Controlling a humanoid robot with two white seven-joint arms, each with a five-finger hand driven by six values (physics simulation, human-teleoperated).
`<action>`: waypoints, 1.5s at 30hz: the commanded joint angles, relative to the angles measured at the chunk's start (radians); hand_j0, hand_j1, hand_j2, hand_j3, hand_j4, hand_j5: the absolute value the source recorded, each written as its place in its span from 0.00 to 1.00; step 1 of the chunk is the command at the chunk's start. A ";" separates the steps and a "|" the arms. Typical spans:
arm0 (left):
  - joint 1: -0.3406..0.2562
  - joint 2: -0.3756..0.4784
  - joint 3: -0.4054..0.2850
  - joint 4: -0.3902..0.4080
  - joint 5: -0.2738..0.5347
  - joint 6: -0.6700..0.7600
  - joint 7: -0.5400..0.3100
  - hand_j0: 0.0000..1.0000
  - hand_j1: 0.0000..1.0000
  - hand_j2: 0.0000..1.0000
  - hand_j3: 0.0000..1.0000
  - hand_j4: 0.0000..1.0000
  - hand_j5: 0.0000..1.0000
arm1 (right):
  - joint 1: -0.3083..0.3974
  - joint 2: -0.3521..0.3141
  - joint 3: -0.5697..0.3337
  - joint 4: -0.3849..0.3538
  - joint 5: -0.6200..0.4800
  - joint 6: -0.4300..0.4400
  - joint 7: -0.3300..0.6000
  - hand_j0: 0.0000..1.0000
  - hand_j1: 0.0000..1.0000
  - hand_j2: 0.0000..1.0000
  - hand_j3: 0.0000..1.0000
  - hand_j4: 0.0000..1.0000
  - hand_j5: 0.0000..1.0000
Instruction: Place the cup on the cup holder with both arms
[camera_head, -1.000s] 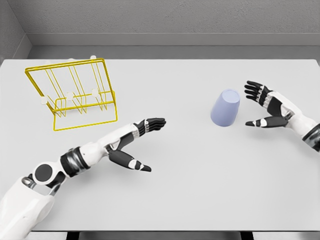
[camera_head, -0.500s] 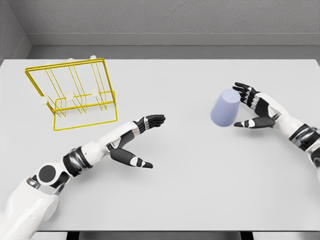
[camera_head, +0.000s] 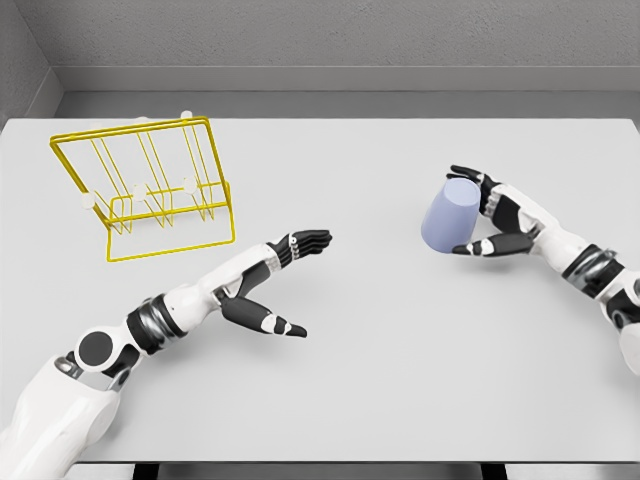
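Cup (camera_head: 451, 217), lavender and upside down, stands on the right side of the white tabletop (camera_head: 380, 340). Right hand (camera_head: 490, 215) cups its right side, fingers spread above and thumb low, closing around it without a firm grip. Left hand (camera_head: 272, 285) hovers mid-table, fingers extended and holding nothing. Yellow wire holder (camera_head: 145, 190) sits far left, well apart from the cup.

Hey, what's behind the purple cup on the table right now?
The right robot hand is behind the cup, fingers spread around its far side, thumb low. Whether the palm touches the cup is hidden. The left robot hand is far off.
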 joint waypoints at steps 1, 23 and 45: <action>0.000 0.000 0.000 -0.001 0.007 0.000 0.000 1.00 1.00 1.00 1.00 1.00 1.00 | 0.000 0.000 0.009 -0.002 -0.006 -0.001 0.000 1.00 1.00 1.00 1.00 1.00 1.00; 0.002 0.006 0.000 -0.002 0.008 0.000 0.000 1.00 1.00 1.00 1.00 1.00 1.00 | -0.017 0.034 0.038 0.010 -0.003 0.007 0.000 0.64 0.64 0.64 0.64 0.64 0.64; 0.002 0.009 0.000 -0.001 0.008 0.000 0.000 1.00 1.00 1.00 1.00 1.00 1.00 | -0.066 -0.017 0.044 -0.143 -0.004 -0.024 0.000 0.64 0.64 0.64 0.64 0.64 0.64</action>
